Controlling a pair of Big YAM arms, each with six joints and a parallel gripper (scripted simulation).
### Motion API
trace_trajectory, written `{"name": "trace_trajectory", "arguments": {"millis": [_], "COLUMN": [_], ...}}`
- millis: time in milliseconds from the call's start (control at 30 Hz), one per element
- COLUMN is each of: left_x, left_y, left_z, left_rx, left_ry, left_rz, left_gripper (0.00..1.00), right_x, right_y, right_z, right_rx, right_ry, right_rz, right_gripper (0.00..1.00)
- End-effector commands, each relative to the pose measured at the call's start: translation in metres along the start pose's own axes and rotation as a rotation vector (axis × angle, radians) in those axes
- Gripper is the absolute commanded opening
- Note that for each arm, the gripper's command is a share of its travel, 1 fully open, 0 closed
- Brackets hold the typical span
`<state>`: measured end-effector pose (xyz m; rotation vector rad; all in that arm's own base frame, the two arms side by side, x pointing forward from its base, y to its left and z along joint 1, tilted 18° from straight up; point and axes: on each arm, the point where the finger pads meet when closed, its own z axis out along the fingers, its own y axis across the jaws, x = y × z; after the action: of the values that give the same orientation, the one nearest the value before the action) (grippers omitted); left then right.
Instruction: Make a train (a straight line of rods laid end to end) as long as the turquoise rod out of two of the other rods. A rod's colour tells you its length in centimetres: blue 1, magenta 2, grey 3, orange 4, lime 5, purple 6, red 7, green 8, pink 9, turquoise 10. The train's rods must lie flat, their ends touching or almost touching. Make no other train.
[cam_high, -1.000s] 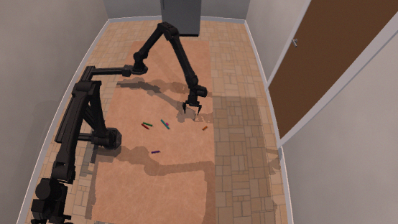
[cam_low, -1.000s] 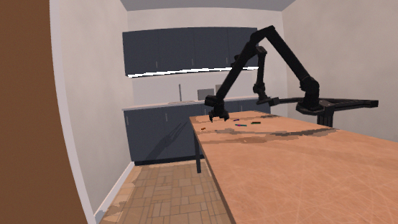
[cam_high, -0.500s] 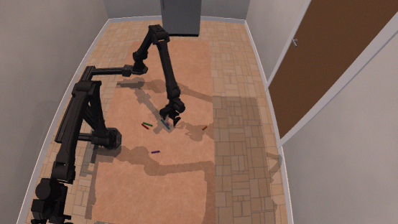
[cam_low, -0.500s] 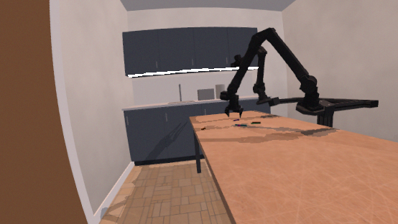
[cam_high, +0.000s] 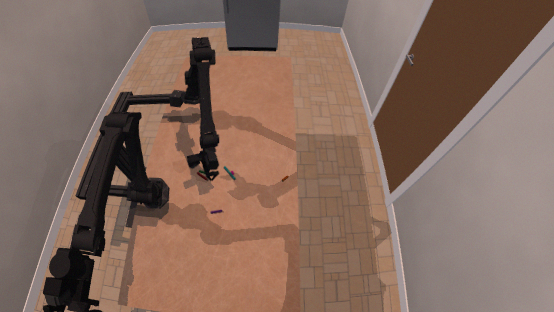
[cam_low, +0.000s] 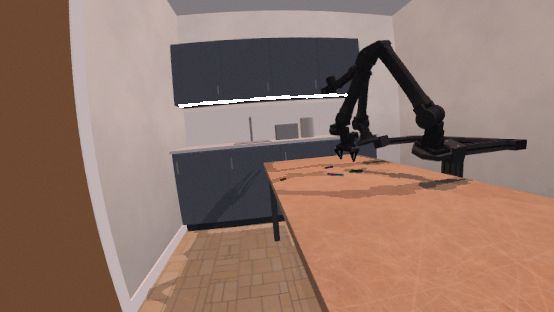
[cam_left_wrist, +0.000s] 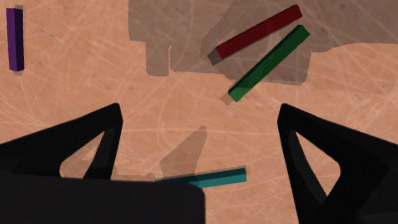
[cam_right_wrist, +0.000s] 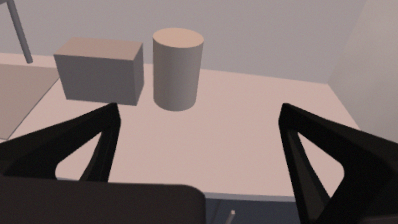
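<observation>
My left gripper (cam_high: 212, 177) (cam_low: 346, 158) (cam_left_wrist: 200, 112) is open and empty, above the table beside the red and green rods. A red rod (cam_high: 201, 176) (cam_left_wrist: 260, 32) and a green rod (cam_left_wrist: 269, 63) (cam_low: 356, 171) lie close together at a slight angle, apart. The turquoise rod (cam_high: 228, 172) (cam_left_wrist: 225, 178) lies flat, partly hidden in the left wrist view by the gripper's body. A small magenta rod (cam_high: 232, 172) lies beside its middle. A purple rod (cam_high: 216, 211) (cam_left_wrist: 15, 40) (cam_low: 329, 167) and an orange rod (cam_high: 285, 178) (cam_low: 283, 179) lie apart. My right gripper (cam_right_wrist: 199, 112) is open and empty, away from the rods.
The orange rod is near the table's long edge. The right wrist view shows a counter (cam_right_wrist: 240, 140) with a grey box (cam_right_wrist: 100, 75) and a cylinder (cam_right_wrist: 176, 75). Arm shadows cross the table (cam_high: 215, 275).
</observation>
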<state>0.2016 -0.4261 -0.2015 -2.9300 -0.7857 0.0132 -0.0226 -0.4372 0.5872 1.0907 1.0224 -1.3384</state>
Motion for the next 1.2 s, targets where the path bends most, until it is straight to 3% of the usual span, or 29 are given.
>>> {"name": "trace_trajectory", "arguments": {"millis": [0, 367, 467, 700, 1167], "left_x": [-0.027, -0.085, -0.076, -0.093, -0.088], "left_y": [-0.024, -0.059, -0.061, -0.067, -0.064], "left_z": [0.010, 0.013, 0.013, 0.009, 0.009], "left_rx": [0.066, 0.135, 0.145, 0.143, 0.139], "left_ry": [0.041, 0.175, 0.177, 0.194, 0.191], "left_rz": [0.145, 0.442, 0.429, 0.487, 0.473], "left_gripper": [1.00, 1.00, 1.00, 1.00, 1.00], "right_x": [-0.049, -0.049, -0.049, -0.049, -0.049], "right_y": [-0.006, -0.006, -0.006, -0.006, -0.006], "right_z": [-0.008, -0.008, -0.008, -0.008, -0.008], "right_rx": [0.010, 0.010, 0.010, 0.010, 0.010], "right_ry": [-0.074, -0.074, -0.074, -0.074, -0.074], "right_rz": [-0.012, -0.012, -0.012, -0.012, -0.012], "right_gripper": [1.00, 1.00, 1.00, 1.00, 1.00]}}
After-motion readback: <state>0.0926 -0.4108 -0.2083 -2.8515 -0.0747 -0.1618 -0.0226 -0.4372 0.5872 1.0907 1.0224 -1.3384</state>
